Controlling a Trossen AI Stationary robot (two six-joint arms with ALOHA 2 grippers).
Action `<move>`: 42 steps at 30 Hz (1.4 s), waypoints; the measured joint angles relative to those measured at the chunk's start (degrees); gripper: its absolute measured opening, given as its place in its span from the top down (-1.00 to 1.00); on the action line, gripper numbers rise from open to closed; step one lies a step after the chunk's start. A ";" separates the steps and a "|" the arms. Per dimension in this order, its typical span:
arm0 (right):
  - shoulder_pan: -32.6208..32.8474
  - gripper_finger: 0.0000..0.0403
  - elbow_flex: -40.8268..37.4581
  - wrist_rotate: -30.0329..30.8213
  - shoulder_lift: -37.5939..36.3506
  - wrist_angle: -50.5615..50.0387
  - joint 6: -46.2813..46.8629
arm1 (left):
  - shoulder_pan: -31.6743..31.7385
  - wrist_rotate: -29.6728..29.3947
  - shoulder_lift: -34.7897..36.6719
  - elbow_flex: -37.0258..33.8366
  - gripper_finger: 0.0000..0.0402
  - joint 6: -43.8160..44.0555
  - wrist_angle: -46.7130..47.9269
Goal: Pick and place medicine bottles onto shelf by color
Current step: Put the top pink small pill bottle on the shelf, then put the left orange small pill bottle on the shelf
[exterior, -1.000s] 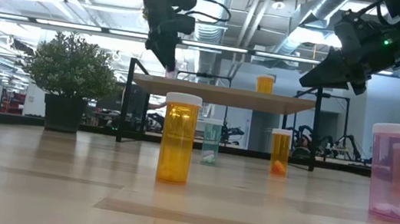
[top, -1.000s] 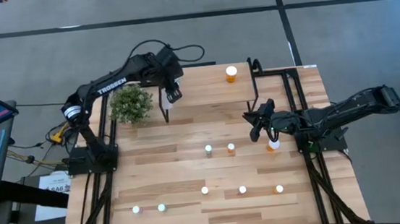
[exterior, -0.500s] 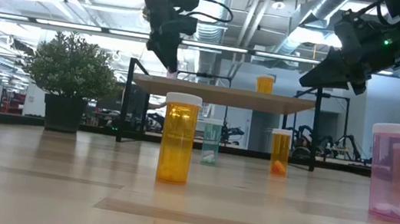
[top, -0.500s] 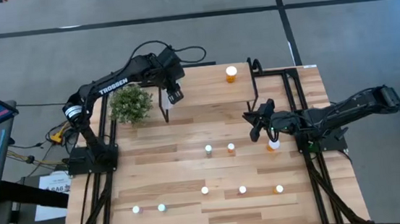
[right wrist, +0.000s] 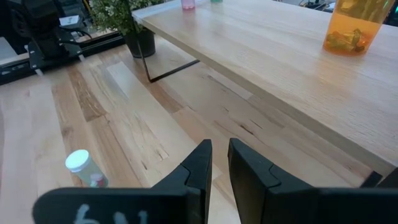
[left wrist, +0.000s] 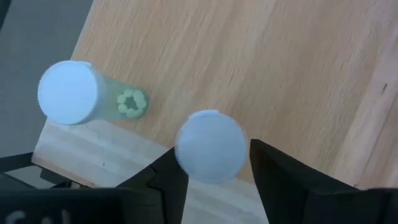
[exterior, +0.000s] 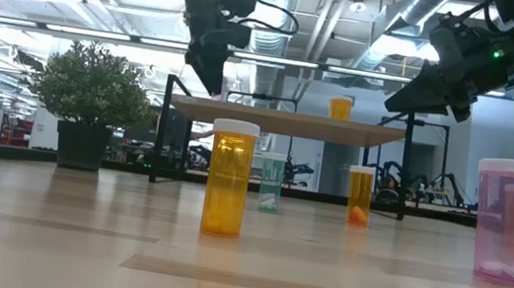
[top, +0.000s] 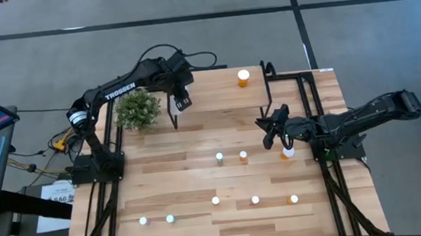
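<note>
Right now the left gripper [left wrist: 211, 180] hangs over the shelf's [left wrist: 249, 68] corner, and its fingers [left wrist: 168, 180] stand parted on either side of a white-capped bottle [left wrist: 210, 147]; a thin gap shows at only one flank of the cap, so by the look of it the grip is loose and the bottle stands on the board on its own, though a light touch cannot be ruled out. Just beyond those fingers, hard against the shelf's edge, stands a green bottle [left wrist: 84, 96] with pills showing through its body. Across the board, well away from the left fingers, an orange bottle [top: 243, 77] sits on the far end of the shelf, and the right wrist view shows it large [right wrist: 353, 25]. The right gripper [top: 271, 132] waits off the shelf's other end with its fingers [right wrist: 202, 163] drawn nearly together and nothing between them; an orange bottle [top: 286, 153] stands on the table [top: 197, 134] right beside it. Judged from here, three bottles are up and grouped by colour, while eight or so remain on the table, among them the big orange one [exterior: 229, 177], a pink one [exterior: 505, 220] and a green one [exterior: 272, 183]. The potted plant [top: 138, 108] sits beside the left arm, untouched.
</note>
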State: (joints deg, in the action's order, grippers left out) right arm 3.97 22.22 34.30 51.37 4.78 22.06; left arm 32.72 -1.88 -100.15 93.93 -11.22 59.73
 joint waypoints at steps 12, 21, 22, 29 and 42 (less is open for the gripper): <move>0.00 0.62 -0.02 0.00 0.00 0.00 0.00 | -0.17 -3.21 6.95 0.02 0.20 0.57 1.23; 0.01 0.62 -0.02 0.00 0.00 -0.02 -0.01 | -7.83 2.80 16.49 -2.37 0.20 5.56 3.58; 0.01 0.62 0.00 0.00 0.00 0.00 -0.01 | -9.80 2.71 17.70 -3.46 0.20 6.06 3.10; 0.01 0.62 0.00 0.00 0.00 -0.01 -0.01 | -23.98 -0.38 25.86 -15.67 0.20 14.38 -4.26; 0.02 0.62 -0.02 0.00 0.00 0.00 -0.02 | -40.13 0.67 26.66 -35.69 0.20 29.69 -11.09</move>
State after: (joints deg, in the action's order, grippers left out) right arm 3.99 22.20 34.30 51.37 4.78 22.04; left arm -7.40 -1.21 -73.49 58.24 18.47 48.64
